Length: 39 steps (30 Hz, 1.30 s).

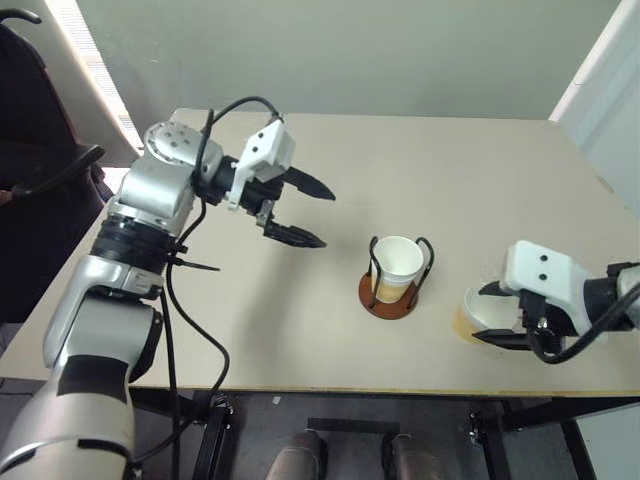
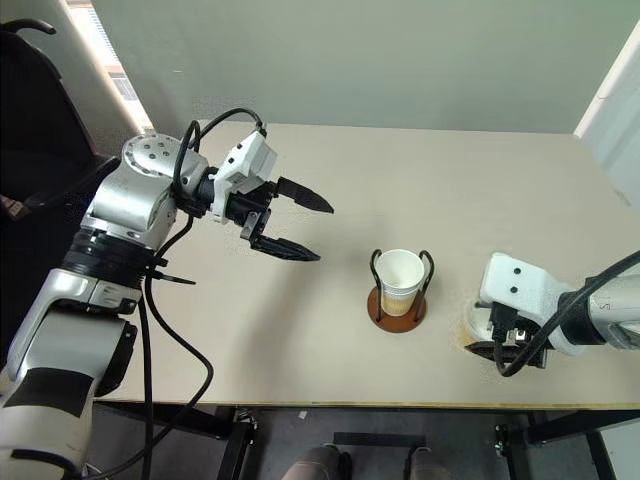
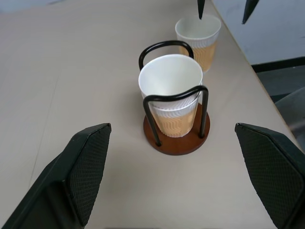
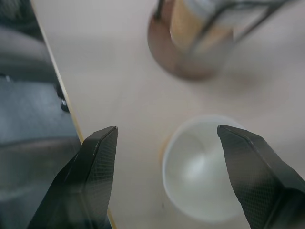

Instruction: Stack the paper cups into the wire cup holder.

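Two nested paper cups stand upright inside the wire cup holder (image 1: pixel 388 300), between its two black loops, near the table's middle. A third paper cup (image 4: pixel 202 174) stands on the table to the right of the holder, close to the front edge. My right gripper (image 4: pixel 167 130) hangs open just over this cup, its fingers (image 3: pixel 200 7) a little above the rim and clear of it. My left gripper (image 1: pixel 326 219) is open and empty, raised above the table to the left of the holder and pointing toward it.
The beige table (image 1: pixel 300 330) has bare surface left of and behind the holder. Its front edge (image 1: pixel 330 388) runs close to the loose cup. A dark chair (image 1: pixel 40 150) stands off the table's left side, and a wall lies beyond the far edge.
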Tool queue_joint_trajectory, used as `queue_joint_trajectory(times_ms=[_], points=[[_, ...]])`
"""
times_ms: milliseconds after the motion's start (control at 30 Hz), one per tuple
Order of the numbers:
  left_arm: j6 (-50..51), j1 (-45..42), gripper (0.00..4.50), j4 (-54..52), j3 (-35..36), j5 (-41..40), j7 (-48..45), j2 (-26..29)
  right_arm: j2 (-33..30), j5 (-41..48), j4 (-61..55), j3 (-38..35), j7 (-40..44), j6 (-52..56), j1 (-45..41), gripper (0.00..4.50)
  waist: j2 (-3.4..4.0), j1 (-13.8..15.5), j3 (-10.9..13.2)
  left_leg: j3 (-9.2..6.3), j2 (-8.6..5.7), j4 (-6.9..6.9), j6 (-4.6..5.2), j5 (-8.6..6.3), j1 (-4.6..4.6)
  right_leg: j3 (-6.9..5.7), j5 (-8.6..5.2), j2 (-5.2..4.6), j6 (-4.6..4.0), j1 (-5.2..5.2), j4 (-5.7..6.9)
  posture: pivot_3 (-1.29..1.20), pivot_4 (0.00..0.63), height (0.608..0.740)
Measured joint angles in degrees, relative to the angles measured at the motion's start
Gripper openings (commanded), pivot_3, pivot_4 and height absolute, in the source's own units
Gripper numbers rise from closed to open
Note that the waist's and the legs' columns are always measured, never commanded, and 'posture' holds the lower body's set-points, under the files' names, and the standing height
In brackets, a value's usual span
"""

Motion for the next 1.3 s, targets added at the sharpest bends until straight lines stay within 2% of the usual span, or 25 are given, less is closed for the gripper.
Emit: queue_joint_trajectory(times_ms=[300, 433, 667, 933, 1100, 1200, 1300], points=[[-0.94, 2.35, 4.47, -3.75, 0.36, -0.83, 0.0, 2.32, 2.2, -6.98, 1.9, 8.73, 0.62, -4.07, -0.98, 3.47, 0.0, -0.25, 0.0, 0.01, 0.02, -0.02, 0.0, 0.0, 0.03, 0.0, 0.01, 0.02, -0.01, -0.01, 0.01, 0.0, 0.15, 0.74], [-2.17, 2.67, 4.5, -4.09, 0.3, -2.56, 0.0, 3.68, 4.06, -9.41, 2.22, 12.58, 1.08, -4.94, -3.76, 2.58, 0.0, -0.24, 0.0, 0.0, 0.02, -0.01, 0.01, 0.0, 0.03, 0.0, 0.02, 0.01, -0.03, 0.01, 0.01, 0.0, 0.15, 0.74], [-3.22, 2.93, 4.5, -4.64, 0.31, -2.97, 0.0, 4.7, 6.63, -13.63, 4.07, 17.9, 2.93, -5.91, -7.26, 0.03, 0.0, -0.28, 0.0, -0.01, 0.03, -0.01, 0.03, 0.0, 0.04, -0.01, 0.05, 0.01, -0.07, 0.02, 0.0, 0.0, 0.15, 0.74], [-2.69, 2.88, 4.5, -4.54, 0.51, -3.17, -0.01, 6.75, 4.51, -14.39, 8.35, 16.86, 10.38, -9.34, -14.94, 0.01, 0.0, -0.4, 0.0, 0.0, 0.02, -0.03, 0.01, -0.02, 0.02, -0.01, 0.03, 0.01, -0.19, -0.01, -0.01, 0.0, 0.15, 0.74], [-1.89, 2.11, 4.5, -4.49, 0.52, -3.92, -0.02, 7.47, 1.99, -17.32, 15.73, 16.97, 18.72, -14.85, -31.54, 0.01, 0.0, -0.59, 0.0, -0.08, 0.04, -0.09, -0.02, -0.03, 0.04, -0.07, -0.01, 0.03, -0.37, -0.06, 0.01, 0.0, 0.15, 0.74], [-1.53, 1.88, 4.5, -4.53, 0.51, -3.94, -0.04, 7.5, 4.98, -19.36, 18.85, 19.82, 23.4, -16.06, -42.67, 0.01, 0.0, -0.82, 0.0, -0.12, 0.07, -0.1, -0.03, -0.04, 0.04, -0.12, -0.02, 0.05, -0.43, -0.11, 0.04, 0.0, 0.15, 0.74], [-1.25, 1.59, 4.5, -4.82, 0.5, -3.98, -0.05, 7.35, 10.76, -21.41, 20.26, 24.08, 26.8, -16.07, -51.53, 0.01, 0.0, -1.27, 0.0, -0.11, 0.09, -0.11, -0.03, -0.03, 0.03, -0.1, -0.01, 0.07, -0.47, -0.16, 0.04, 0.0, 0.15, 0.74]])
